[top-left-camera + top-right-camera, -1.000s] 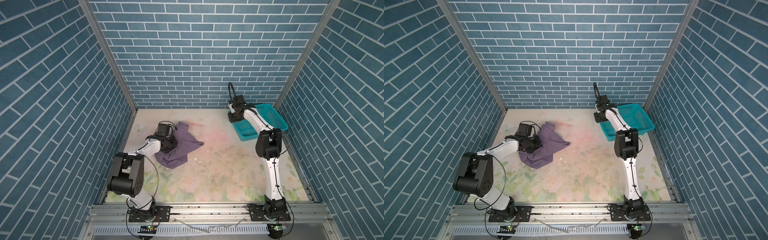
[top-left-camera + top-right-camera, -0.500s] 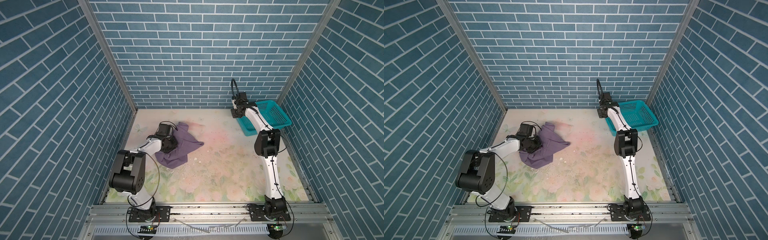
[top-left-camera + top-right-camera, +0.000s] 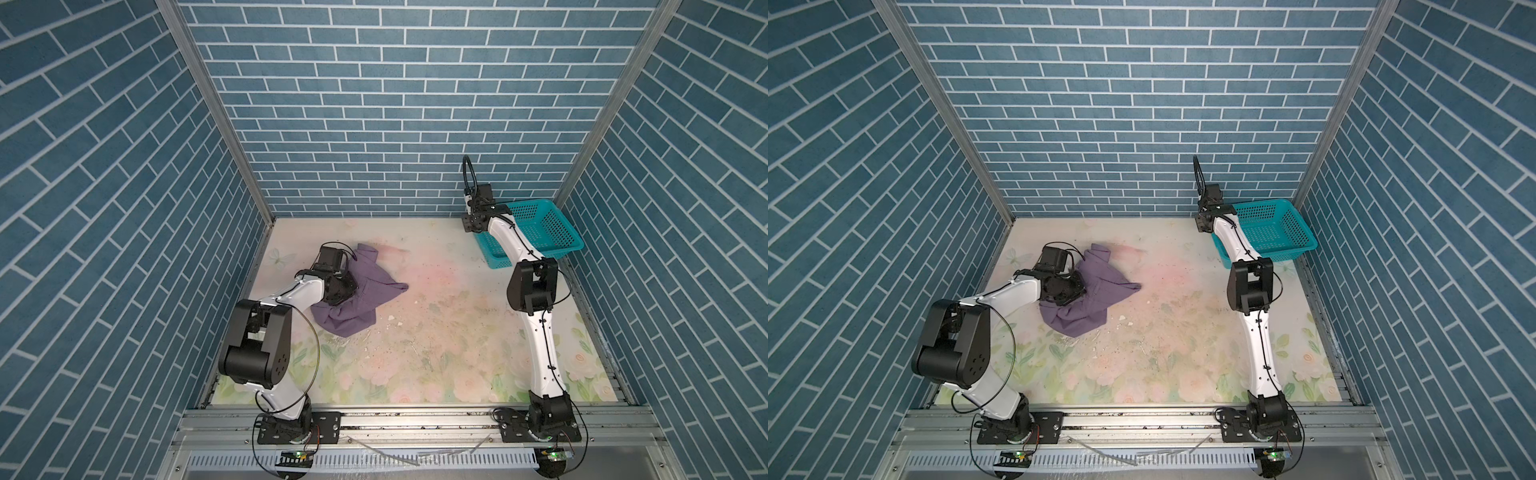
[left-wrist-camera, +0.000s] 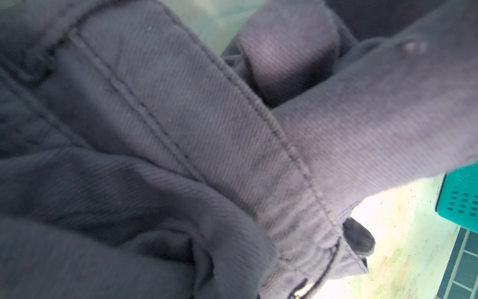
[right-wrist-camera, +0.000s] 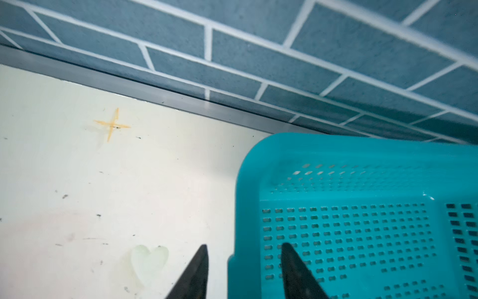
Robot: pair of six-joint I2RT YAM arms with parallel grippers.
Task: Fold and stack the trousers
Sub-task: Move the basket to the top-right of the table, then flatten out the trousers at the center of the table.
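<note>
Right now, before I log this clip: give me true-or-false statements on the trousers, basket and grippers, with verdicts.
1. The trousers lie crumpled, not folded, on the table. True.
2. The basket holds cloth. False: none shows in it.
3. The right gripper is open, its fingers either side of the basket's wall. True.
4. The left gripper hangs clear by the back wall. False: it is shut on the trousers.

Mauve trousers [image 3: 365, 299] crumpled, unfolded heap, left side.
</note>
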